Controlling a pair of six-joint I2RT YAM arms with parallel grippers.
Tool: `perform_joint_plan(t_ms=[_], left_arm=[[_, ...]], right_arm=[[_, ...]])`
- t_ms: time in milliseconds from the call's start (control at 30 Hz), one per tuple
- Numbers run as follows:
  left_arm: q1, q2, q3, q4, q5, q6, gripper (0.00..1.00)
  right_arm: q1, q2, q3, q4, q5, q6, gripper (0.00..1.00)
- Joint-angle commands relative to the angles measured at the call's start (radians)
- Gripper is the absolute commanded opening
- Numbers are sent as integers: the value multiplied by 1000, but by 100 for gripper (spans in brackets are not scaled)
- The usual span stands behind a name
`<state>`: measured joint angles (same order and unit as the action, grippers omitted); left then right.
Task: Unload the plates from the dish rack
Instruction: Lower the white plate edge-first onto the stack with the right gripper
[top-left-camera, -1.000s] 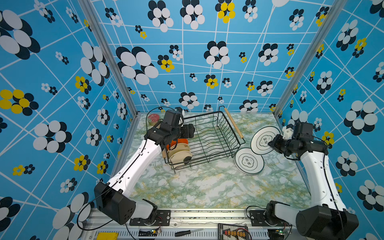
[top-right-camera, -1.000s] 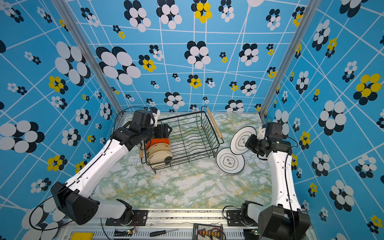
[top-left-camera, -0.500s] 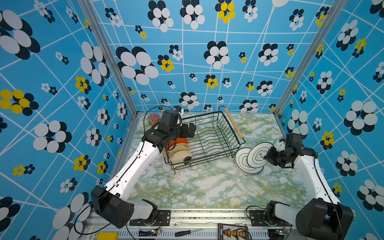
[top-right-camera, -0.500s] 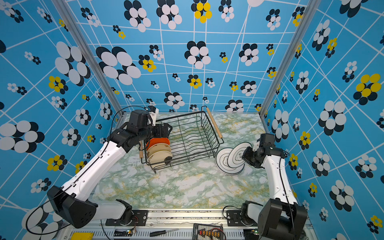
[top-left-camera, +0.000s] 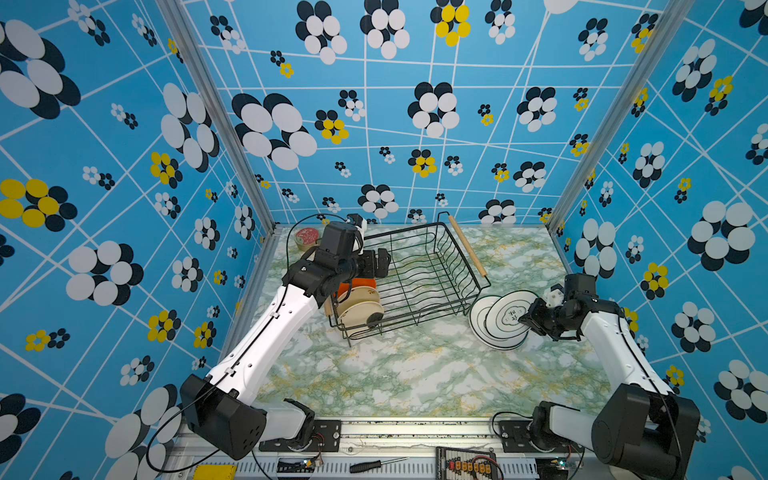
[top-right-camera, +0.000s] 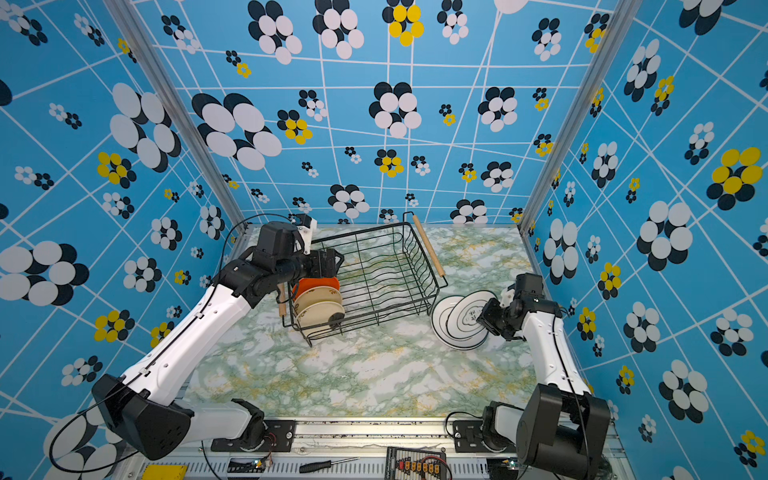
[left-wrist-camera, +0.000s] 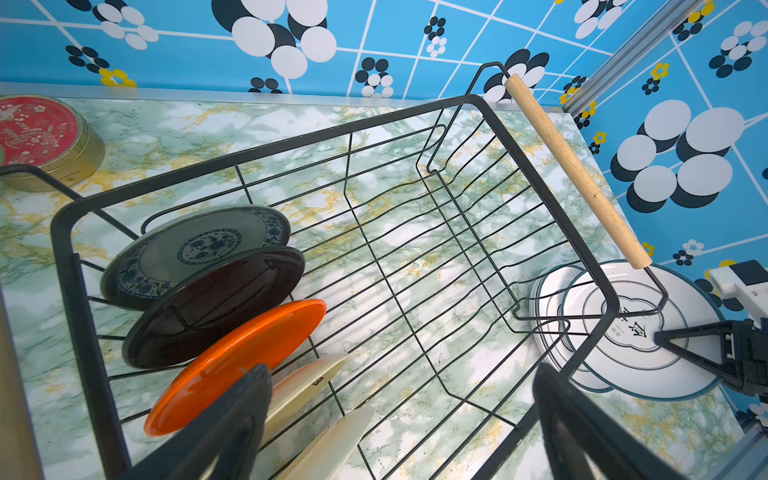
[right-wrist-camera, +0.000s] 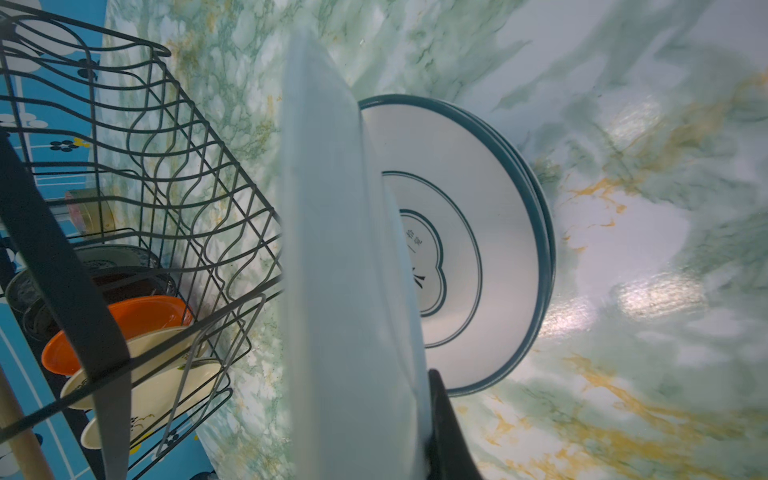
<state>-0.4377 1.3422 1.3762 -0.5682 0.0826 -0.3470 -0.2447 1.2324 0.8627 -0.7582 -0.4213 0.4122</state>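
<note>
The black wire dish rack (top-left-camera: 440, 270) (top-right-camera: 395, 270) (left-wrist-camera: 415, 249) stands at the back left of the table. At its left end, teal-patterned (left-wrist-camera: 199, 249), black (left-wrist-camera: 216, 303), orange (left-wrist-camera: 237, 365) (top-left-camera: 357, 284) and cream plates (left-wrist-camera: 307, 382) (top-right-camera: 320, 311) stand on edge. My left gripper (top-left-camera: 376, 264) (left-wrist-camera: 399, 374) hovers open above them, holding nothing. Right of the rack, a stack of white plates (top-left-camera: 482, 328) (right-wrist-camera: 478, 249) lies on the table. My right gripper (top-left-camera: 521, 318) (right-wrist-camera: 399, 415) is shut on another white plate (top-left-camera: 509, 313) (right-wrist-camera: 332, 249), tilted just over the stack.
A red-lidded tin (top-left-camera: 306, 237) (left-wrist-camera: 41, 141) sits behind the rack's left end. The rack's wooden handle (top-left-camera: 467, 245) juts toward the white plates. Blue patterned walls close in three sides. A screwdriver (top-left-camera: 374, 465) lies on the front rail.
My right gripper has carried the white plate down and to the left, from raised beside the stack to just over it. The left arm has barely moved and stays open.
</note>
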Motion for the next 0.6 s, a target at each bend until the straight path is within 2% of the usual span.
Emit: perform_joint_plan(t_ms=[0,200,300,467,567], left_arm=[[11,-16,-14,15,17,1,99],[13,-41,-39,42,0,-3,99],[14,-33,-23,21,-18,-17,99],[16,-13,3,-6,-29,-34,99],[16,-15,4,-14,-71,-60,99]], right_arm=[[-5,18,-19,36,-68,20,9],[-5,40,-29,28,-82,17,17],[-5,41,-34,23,-72,16,23],[-5,47,-44,20,-59,11,28],[-5,50,-49,18,-53,10,33]])
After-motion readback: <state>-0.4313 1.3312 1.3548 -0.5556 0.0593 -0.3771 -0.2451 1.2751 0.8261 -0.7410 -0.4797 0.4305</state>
